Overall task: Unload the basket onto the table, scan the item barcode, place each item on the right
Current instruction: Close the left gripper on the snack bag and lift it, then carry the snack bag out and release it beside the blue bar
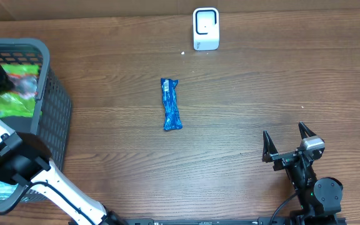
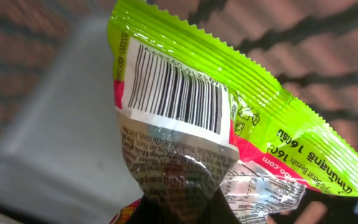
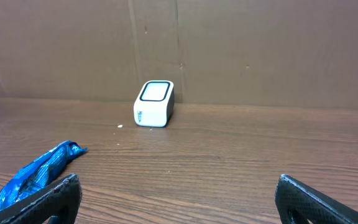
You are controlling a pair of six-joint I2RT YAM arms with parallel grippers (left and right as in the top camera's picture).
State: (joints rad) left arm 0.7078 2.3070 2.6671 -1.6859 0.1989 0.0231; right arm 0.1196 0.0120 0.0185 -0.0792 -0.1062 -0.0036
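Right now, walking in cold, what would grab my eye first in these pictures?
A lime-green snack packet, barcode showing, fills the left wrist view, inside the grey basket at the table's left. A blue wrapped bar lies alone mid-table, a small white scanner at the far edge.

Packet point(image 2: 241, 124) pinched in your left gripper point(image 2: 179, 210).
You see its barcode point(image 2: 176, 93) on the packet's upper left, facing the camera; basket point(image 2: 328, 43) mesh lies behind the packet.

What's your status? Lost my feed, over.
Left gripper shut on green packet, barcode visible, at basket. Right gripper open, empty. Blue packet on table before scanner.
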